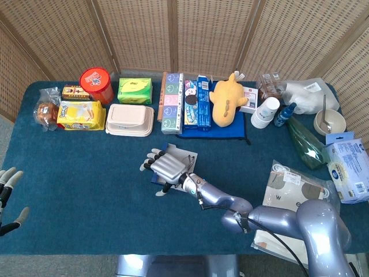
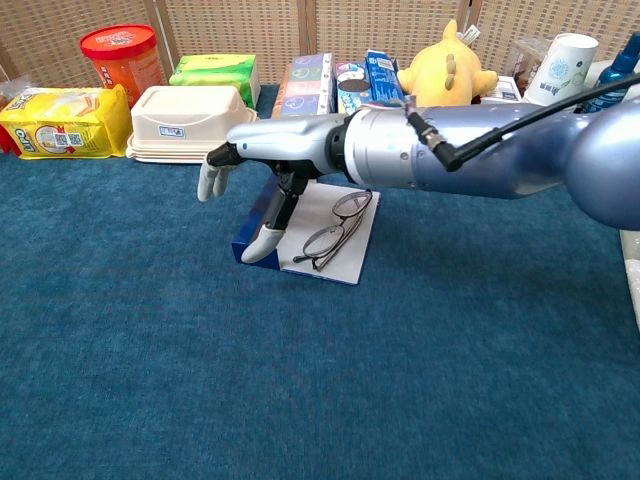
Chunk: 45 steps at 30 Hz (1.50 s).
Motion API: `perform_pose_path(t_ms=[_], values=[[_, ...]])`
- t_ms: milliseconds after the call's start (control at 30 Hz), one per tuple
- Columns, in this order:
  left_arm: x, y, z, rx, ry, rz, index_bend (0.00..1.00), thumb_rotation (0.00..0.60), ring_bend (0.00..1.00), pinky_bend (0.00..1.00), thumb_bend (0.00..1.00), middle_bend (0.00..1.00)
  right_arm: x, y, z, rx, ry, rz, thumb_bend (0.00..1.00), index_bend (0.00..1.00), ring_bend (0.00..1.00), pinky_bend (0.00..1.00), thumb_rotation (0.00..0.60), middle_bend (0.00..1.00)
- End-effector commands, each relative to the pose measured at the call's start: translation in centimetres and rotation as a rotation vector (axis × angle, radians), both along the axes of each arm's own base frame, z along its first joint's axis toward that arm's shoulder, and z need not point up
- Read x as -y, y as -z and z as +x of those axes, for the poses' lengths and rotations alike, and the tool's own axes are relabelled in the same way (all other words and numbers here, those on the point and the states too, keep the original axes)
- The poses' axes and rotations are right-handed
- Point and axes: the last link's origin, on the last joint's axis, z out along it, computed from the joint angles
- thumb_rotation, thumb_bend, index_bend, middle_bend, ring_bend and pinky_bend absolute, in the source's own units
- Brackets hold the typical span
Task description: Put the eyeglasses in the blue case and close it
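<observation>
The blue case (image 2: 254, 252) lies open on the tablecloth, with its grey inside facing up. The eyeglasses (image 2: 338, 229) rest folded on that grey surface, toward its right side. My right hand (image 2: 262, 168) hovers over the left part of the case with its fingers spread and nothing in them. Its thumb points down at the blue left wall. From the head view the right hand (image 1: 165, 167) hides most of the case (image 1: 187, 154) and part of the eyeglasses. My left hand (image 1: 8, 195) hangs at the table's left edge, fingers apart and empty.
A beige lunch box (image 1: 130, 120), upright product boxes (image 1: 173, 103) and a yellow plush (image 1: 226, 99) line up behind the case. A red canister (image 1: 96, 84) and snack packs stand at the back left. Bagged items (image 1: 297, 193) and a paper cup (image 1: 264, 112) fill the right side.
</observation>
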Motion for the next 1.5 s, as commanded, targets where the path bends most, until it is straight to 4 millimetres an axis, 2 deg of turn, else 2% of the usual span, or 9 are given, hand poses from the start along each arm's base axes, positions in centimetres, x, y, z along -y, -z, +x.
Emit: perform_pose_path(t_ms=[33,267,367,733,933,1167,1400,1500], values=[[0.0,0.0,0.0,0.0,-0.001,-0.001,0.06,0.6,0.0,0.0,0.31,0.06,0.2,0.5,0.5,-0.027,-0.009,-0.002,0.03,0.24,0.12,0.06,0.423,0.24],[-0.1,-0.1,-0.2,0.001,-0.002,0.001,0.06,0.6,0.0,0.0,0.31,0.06,1.1,1.3,0.8,-0.116,-0.046,-0.043,0.03,0.25,0.12,0.06,0.409,0.24],[-0.2,-0.1,-0.3,0.0,-0.002,0.001,0.06,0.6,0.0,0.0,0.31,0.06,1.5,1.4,0.6,-0.166,-0.079,-0.076,0.03,0.25,0.12,0.06,0.382,0.25],[-0.6,0.1,0.0,-0.002,0.011,-0.004,0.06,0.6,0.0,0.0,0.31,0.06,2.6,0.8,-0.8,-0.324,-0.129,-0.157,0.04,0.35,0.2,0.07,0.164,0.34],[-0.9,0.3,0.3,-0.002,0.027,-0.01,0.06,0.6,0.0,0.0,0.31,0.06,3.2,-0.2,-1.8,-0.371,-0.101,-0.195,0.05,0.36,0.22,0.07,0.107,0.36],[-1.2,0.5,0.7,-0.002,0.038,-0.017,0.06,0.6,0.0,0.0,0.31,0.06,3.5,-1.9,-3.6,-0.419,-0.057,-0.234,0.05,0.36,0.22,0.07,0.075,0.36],[-1.3,0.8,1.2,0.0,0.054,-0.023,0.06,0.6,0.0,0.0,0.31,0.06,2.9,-3.3,-5.6,-0.454,-0.02,-0.245,0.05,0.37,0.23,0.07,0.064,0.37],[-1.3,0.9,1.4,0.001,0.064,-0.025,0.06,0.6,0.0,0.0,0.31,0.06,2.4,-4.2,-7.2,-0.472,0.013,-0.247,0.05,0.37,0.23,0.07,0.059,0.37]])
